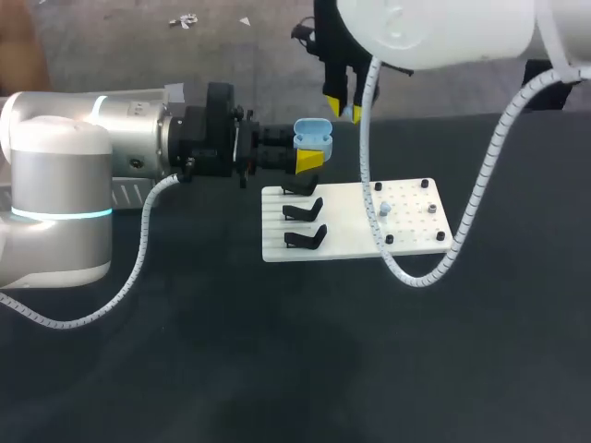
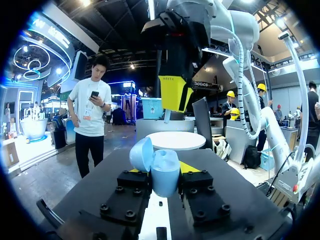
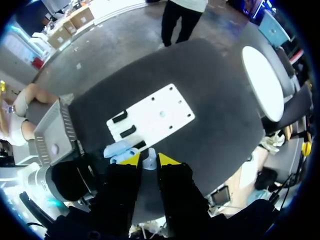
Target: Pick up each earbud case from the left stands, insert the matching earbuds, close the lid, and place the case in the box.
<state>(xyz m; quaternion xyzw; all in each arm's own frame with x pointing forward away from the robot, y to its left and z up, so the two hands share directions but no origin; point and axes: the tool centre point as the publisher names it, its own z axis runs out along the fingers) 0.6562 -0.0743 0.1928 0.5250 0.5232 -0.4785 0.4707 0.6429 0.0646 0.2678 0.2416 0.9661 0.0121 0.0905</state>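
Left gripper (image 2: 160, 167) fingers (image 2: 192, 169) are pinched on the open light-blue plastic earbud case (image 2: 164, 176), held above the counter (image 1: 185, 351) so the small pale earbud (image 3: 149, 163), pinched by the right gripper (image 3: 149, 159), can be inserted.

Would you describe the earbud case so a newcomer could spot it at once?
Find the white board on the dark table. Over its left end, the left hand grips the earbud case: light blue, lid open, unlike the black stands below.
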